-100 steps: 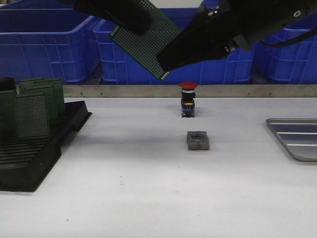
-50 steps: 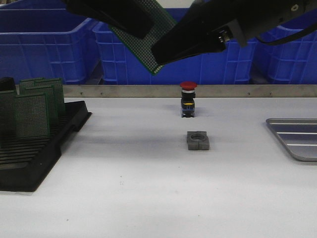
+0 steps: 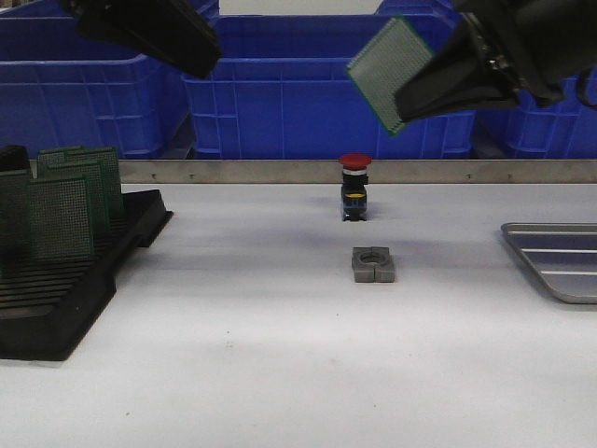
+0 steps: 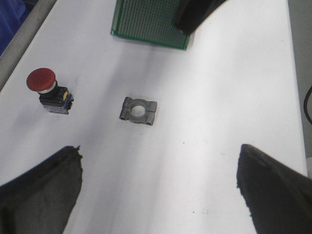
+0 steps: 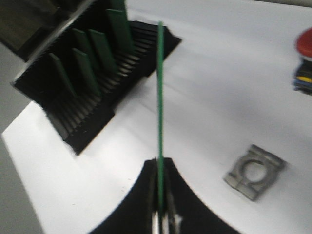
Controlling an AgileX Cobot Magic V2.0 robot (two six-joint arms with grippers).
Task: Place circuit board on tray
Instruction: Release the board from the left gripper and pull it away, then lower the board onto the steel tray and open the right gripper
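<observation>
My right gripper (image 3: 403, 103) is shut on a green perforated circuit board (image 3: 387, 67) and holds it high above the table, right of centre. In the right wrist view the board (image 5: 160, 87) shows edge-on, pinched between the fingers (image 5: 168, 195). It also shows in the left wrist view (image 4: 146, 22). My left gripper (image 4: 158, 161) is open and empty, high at the upper left in the front view (image 3: 201, 56). The silver ridged tray (image 3: 560, 261) lies at the table's right edge, partly cut off, well below and right of the board.
A black slotted rack (image 3: 65, 280) with several green boards (image 3: 61, 215) stands at the left. A red-capped push button (image 3: 354, 187) and a grey metal clamp block (image 3: 373, 264) sit mid-table. Blue crates (image 3: 280, 93) line the back behind a metal rail.
The left gripper has let go of the board and drawn back to the left. The right gripper has carried the board to the right, away from the left gripper.
</observation>
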